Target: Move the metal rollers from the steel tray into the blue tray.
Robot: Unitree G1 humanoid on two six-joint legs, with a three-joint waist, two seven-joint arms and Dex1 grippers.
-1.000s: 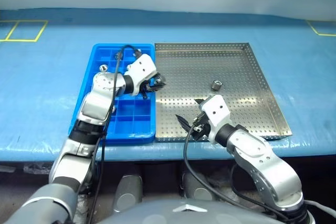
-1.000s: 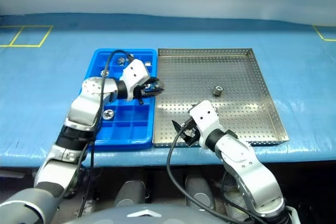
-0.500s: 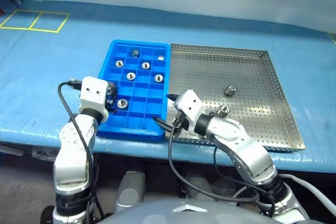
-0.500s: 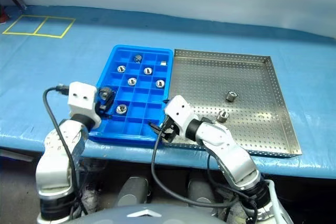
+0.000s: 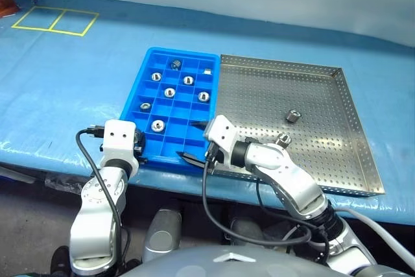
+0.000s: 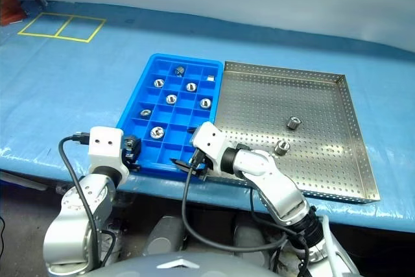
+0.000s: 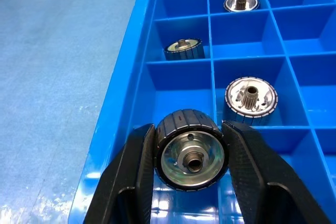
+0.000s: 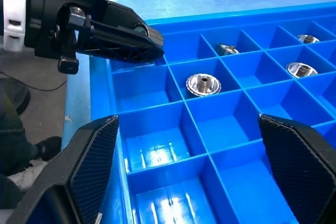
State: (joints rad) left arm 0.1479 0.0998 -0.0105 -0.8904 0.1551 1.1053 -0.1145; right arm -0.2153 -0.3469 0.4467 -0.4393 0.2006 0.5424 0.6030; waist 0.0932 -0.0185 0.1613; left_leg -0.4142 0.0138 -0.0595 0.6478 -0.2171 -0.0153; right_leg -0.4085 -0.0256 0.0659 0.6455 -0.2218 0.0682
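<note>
My left claw (image 7: 190, 150) pinches one small shiny metal roller (image 7: 191, 153) just above the near-left corner of the bright blue gridded plastic tray (image 5: 144, 94); my right claw (image 8: 189, 171) hangs spread wide and empty over the same tray's near edge. I judge this the placing step: next I must lower the roller into an empty compartment and let go. Several rollers already sit in compartments, and two remain on the large perforated steel tray (image 5: 337, 160). Which compartment lies directly under my held roller is hard to make out.
</note>
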